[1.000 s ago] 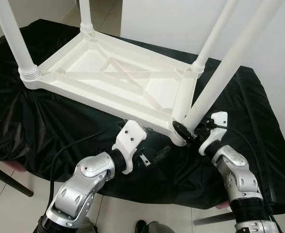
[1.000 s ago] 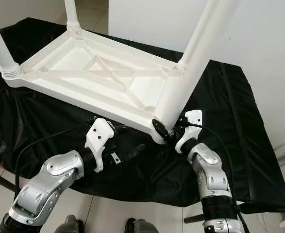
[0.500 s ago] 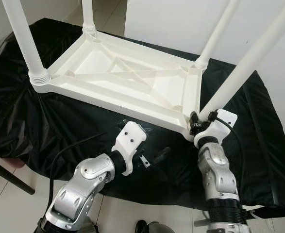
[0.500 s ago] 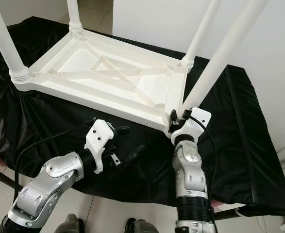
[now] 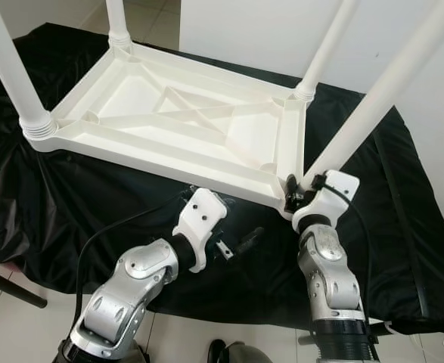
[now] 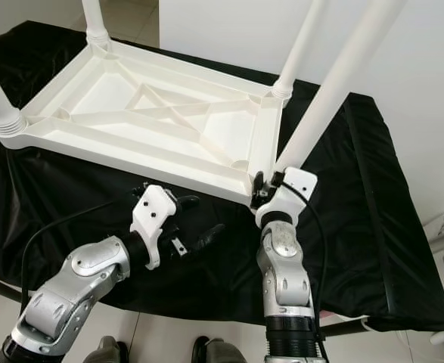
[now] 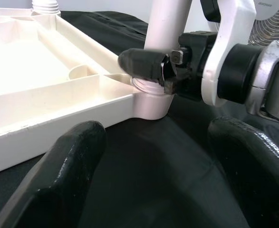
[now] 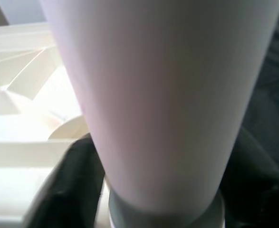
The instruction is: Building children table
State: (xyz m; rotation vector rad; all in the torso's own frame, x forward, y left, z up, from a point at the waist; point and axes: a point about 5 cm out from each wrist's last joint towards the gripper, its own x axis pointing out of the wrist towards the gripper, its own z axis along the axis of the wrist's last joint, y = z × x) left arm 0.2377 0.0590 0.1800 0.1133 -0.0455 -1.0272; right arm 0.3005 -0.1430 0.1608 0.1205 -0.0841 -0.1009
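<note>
Table [image 5: 184, 125] of smooth white plastic lies upside down on a black cloth [image 5: 70, 197], its ribbed underside up, with crossed stiffening ribs inside a raised rim. Nearest, the left gripper [image 5: 237, 243] hovers low over the cloth just short of the table's near edge, its two thick black fingers [image 7: 68, 166] spread wide with nothing between them, a black cable trailing back from its white wrist bracket. Beside it, the right gripper [image 5: 296, 198] is clamped on the base of the near right leg [image 5: 373, 98], right at the corner socket; one black finger [image 7: 146, 64] presses the round tube just above the socket collar. This leg is a plain, slightly tapered white tube and leans outward to the right. Three more legs stand in the other corners: the near left one [image 5: 13, 72] rises from a ribbed collar, the far left [image 5: 117, 19] and far right [image 5: 324, 49] from smaller collars. The cloth is glossy and creased, draped over a low stand. Beyond are pale floor tiles and a white wall; a fan [image 7: 272, 21] shows in the left wrist view
</note>
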